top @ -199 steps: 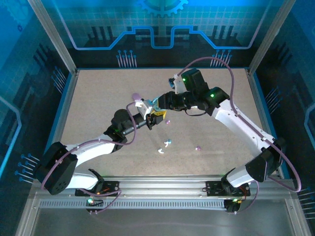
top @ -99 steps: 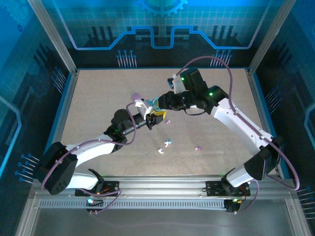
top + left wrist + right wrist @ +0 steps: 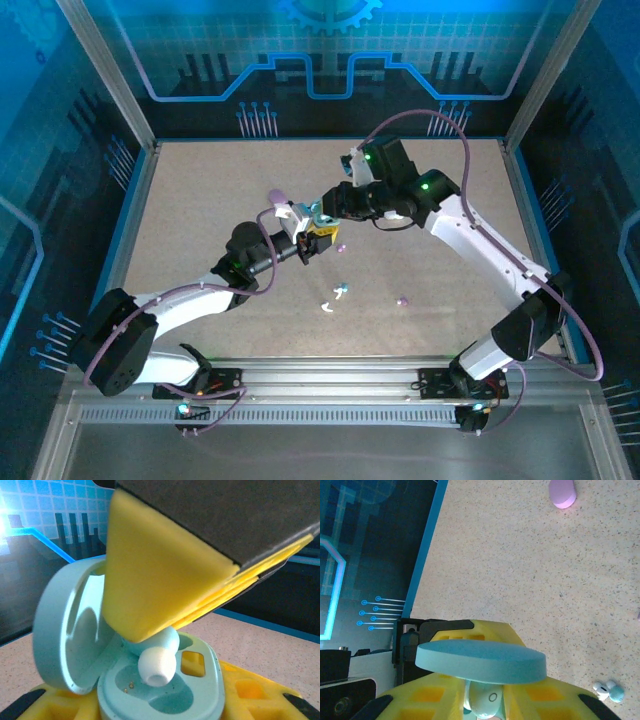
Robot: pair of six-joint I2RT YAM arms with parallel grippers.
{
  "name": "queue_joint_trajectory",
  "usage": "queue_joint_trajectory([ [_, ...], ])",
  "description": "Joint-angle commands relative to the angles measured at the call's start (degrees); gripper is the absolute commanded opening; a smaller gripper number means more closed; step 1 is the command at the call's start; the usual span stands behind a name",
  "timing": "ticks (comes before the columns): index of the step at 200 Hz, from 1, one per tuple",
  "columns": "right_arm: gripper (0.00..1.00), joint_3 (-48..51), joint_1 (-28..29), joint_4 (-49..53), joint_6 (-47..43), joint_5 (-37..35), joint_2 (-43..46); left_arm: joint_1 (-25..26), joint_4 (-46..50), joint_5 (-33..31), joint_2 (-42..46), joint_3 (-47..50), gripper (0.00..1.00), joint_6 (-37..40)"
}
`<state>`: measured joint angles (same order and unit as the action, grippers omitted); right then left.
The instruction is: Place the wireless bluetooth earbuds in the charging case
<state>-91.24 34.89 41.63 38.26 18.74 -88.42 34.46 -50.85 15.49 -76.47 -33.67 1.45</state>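
Right gripper (image 3: 486, 690) is squeezed narrow on 1 light blue earbud (image 3: 156, 666). It pinches the earbud between its 2 yellow fingers (image 3: 150, 580). The earbud has a round white tip and hangs just under the finger ends. It is right over the hollows of the charging case (image 3: 165, 702). I cannot tell if it touches the bottom of a hollow.

The charging case is light blue too. Its lid (image 3: 65, 630) stands open, tipped back right beside the right gripper's fingers. In the right wrist view the lid looks like a flat disc lying across those fingers, just above the earbud.

Left gripper (image 3: 312, 237) is closed on the body of the charging case, with a yellow pad on each side of it. The 2 grippers meet tip to tip over the middle of the table (image 3: 200, 200).

Just beside the left gripper, on its right, lies 1 tiny purple earbud (image 3: 341, 247). Closer to the arm bases than both grippers lie a blue and white earbud pair (image 3: 342, 290) and 1 white earbud (image 3: 328, 306). Another purple earbud (image 3: 403, 299) lies farther right, on the open table. A purple case (image 3: 277, 196) sits on the table past the left gripper, a bit to its left.
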Motion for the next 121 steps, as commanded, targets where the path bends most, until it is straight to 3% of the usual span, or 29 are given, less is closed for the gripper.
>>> queue_joint_trajectory([
  [1, 0.24, -2.50, 1.26, 2.87, -1.03, 0.02, -0.89, 0.40, -2.42, 1.70, -0.09, -2.19, 0.28, 0.03],
  [68, 0.25, -6.27, 2.81, 8.87, -3.68, 0.46, -2.28, 0.38, -1.80, 1.08, -0.35, -2.77, 0.28, 0.22],
  [121, 0.34, -6.19, 2.86, 8.01, -3.36, -0.58, -1.04, 0.41, -1.46, 1.04, -0.21, -2.68, 0.28, 0.39],
])
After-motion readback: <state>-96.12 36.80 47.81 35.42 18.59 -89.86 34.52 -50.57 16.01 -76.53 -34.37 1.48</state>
